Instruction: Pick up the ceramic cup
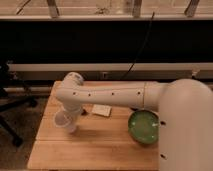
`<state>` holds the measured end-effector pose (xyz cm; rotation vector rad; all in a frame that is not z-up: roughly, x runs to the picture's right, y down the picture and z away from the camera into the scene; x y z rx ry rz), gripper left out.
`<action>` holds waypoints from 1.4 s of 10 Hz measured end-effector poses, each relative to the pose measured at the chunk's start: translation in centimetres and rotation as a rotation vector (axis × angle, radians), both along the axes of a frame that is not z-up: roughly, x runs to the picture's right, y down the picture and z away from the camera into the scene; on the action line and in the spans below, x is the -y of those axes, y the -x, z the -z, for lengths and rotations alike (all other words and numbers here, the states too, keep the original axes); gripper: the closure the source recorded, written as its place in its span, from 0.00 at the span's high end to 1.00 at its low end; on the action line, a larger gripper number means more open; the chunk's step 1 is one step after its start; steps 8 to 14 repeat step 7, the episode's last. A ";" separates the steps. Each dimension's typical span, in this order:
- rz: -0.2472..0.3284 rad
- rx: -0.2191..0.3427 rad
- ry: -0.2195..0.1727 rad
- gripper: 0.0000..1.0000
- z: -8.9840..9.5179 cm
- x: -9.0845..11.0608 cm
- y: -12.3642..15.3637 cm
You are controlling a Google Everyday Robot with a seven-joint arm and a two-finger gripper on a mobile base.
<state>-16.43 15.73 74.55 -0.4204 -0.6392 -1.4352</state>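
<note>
Camera view | we see the claw [70, 116] low over the desk [100, 145], at the cup [64, 121] near its left edge | grip: cannot tell | cup seemingly lifted; green bowl [143, 127] right.

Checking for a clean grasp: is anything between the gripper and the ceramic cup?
Nothing visible is. The gripper is right at the ceramic cup on the left of the wooden table. The white card and green bowl lie off to the right, away from the cup.
</note>
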 end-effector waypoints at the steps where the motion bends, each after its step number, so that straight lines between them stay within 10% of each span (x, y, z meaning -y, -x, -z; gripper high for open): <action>1: -0.001 0.001 0.000 0.00 0.1 0.1 0.0; 14: 0.000 0.003 0.001 0.00 0.3 0.9 -0.2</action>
